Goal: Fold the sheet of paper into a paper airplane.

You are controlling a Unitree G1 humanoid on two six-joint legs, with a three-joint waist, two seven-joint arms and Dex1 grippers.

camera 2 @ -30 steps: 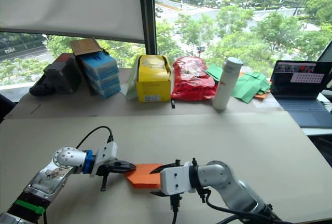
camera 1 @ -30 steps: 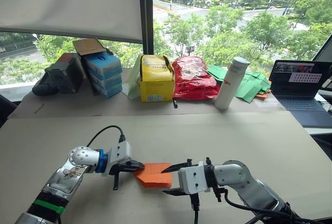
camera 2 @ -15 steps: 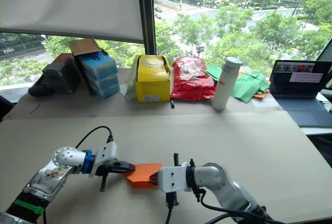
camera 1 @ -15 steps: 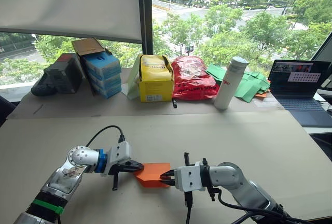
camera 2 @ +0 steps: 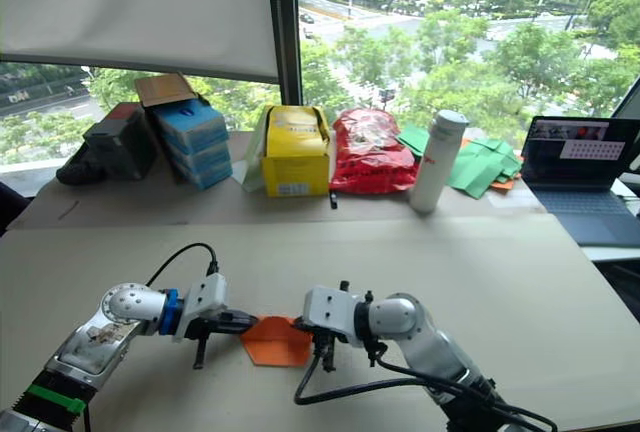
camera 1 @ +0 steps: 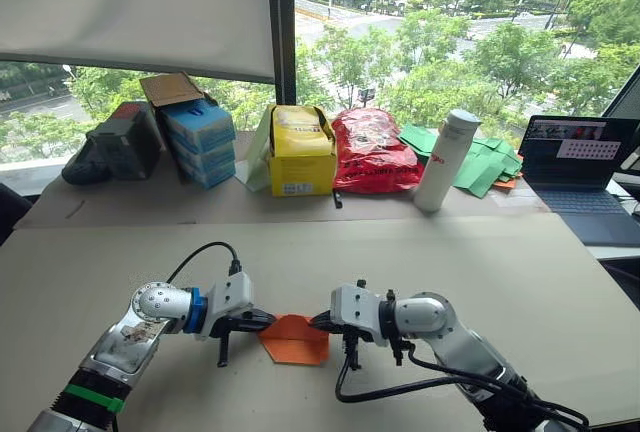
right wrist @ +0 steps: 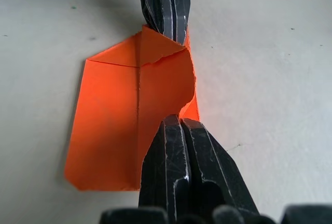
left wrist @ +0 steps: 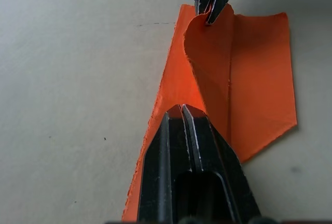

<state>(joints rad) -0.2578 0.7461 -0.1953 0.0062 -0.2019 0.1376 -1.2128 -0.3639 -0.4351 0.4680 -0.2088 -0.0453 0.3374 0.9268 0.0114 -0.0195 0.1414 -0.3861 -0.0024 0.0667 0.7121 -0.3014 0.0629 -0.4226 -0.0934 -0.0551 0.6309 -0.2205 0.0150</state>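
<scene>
Left eye view: sheet of paper (camera 1: 295,340) lies on the tan table (camera 1: 420,252), between left gripper (camera 1: 262,321) and right gripper (camera 1: 320,323).

Left wrist view: left fingers clamped together on the raised orange flap.

Right wrist view: right fingers pinched on the flap's opposite end.

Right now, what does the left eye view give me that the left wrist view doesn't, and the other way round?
The left eye view alone takes in the whole table, with the yellow box, red bag, white bottle and laptop at its far side. The left wrist view alone shows the paper's raised flap curling up from the surface. Both show the sheet of paper pinched from opposite ends by the left pincer and right pincer.
</scene>
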